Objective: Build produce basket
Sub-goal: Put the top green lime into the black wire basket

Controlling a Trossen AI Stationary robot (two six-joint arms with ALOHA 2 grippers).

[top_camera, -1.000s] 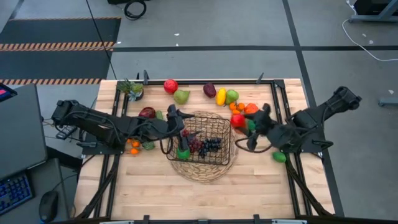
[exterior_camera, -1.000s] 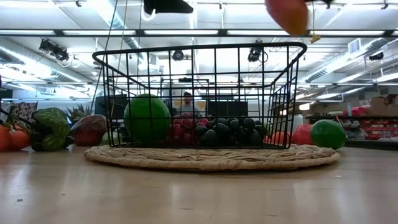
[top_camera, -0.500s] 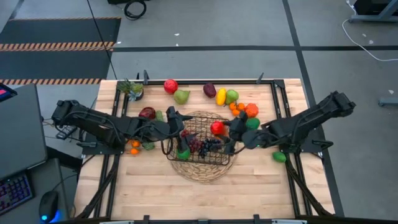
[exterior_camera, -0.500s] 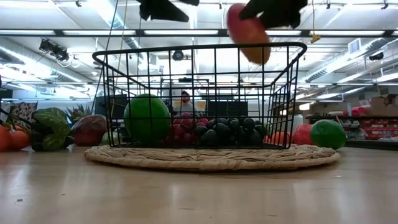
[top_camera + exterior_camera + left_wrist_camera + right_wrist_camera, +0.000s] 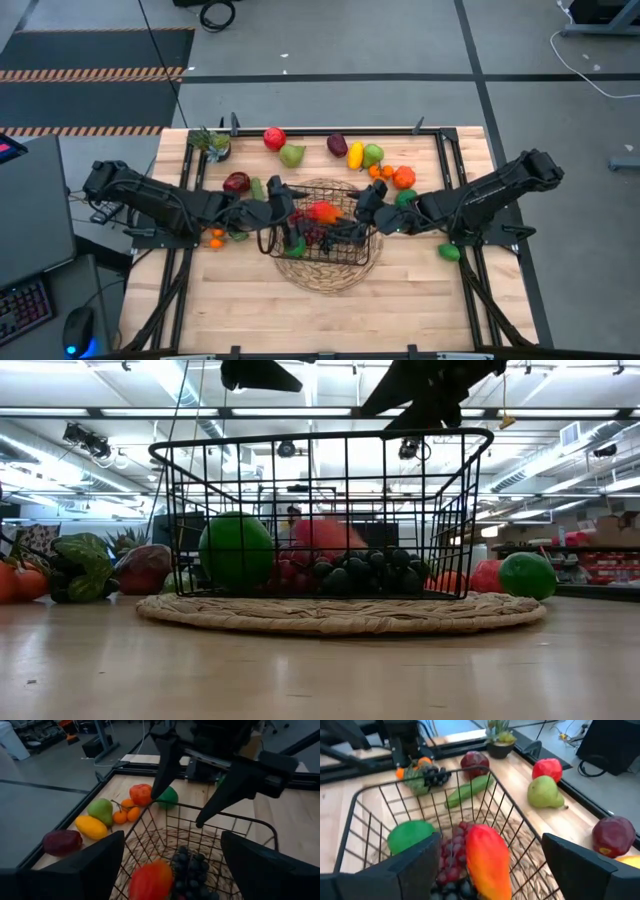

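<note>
Wooden tabletop, round woven mat (image 5: 322,272) near its middle; you have the basket (image 5: 322,236) standing on that mat. Nearest you on the bench is bare wood only.

Basket: black wire grid, open sides, upright. Inside it sit a green ball-shaped fruit (image 5: 236,550), a heap of dark grapes (image 5: 372,572) and a red-orange mango (image 5: 488,857), which looks blurred in the low view, so likely just landing on the grapes.

Right gripper (image 5: 362,205) hangs over the basket's right rim, fingers spread wide and nothing between them. Left gripper (image 5: 277,196) hovers at the basket's left rim, fingers also apart, empty.

Step in hand, as judged: release of the mango into the basket. To do it well, lift your right gripper straight up clear of the wire rim before you swing away, so a finger does not catch the mesh and drag the basket off the mat.

Farther back, loose on the table: red apple (image 5: 274,138), green pear (image 5: 292,155), plum (image 5: 337,145), lemon (image 5: 355,154), small oranges (image 5: 381,171). A potted plant (image 5: 212,143) stands at the far left corner.
</note>
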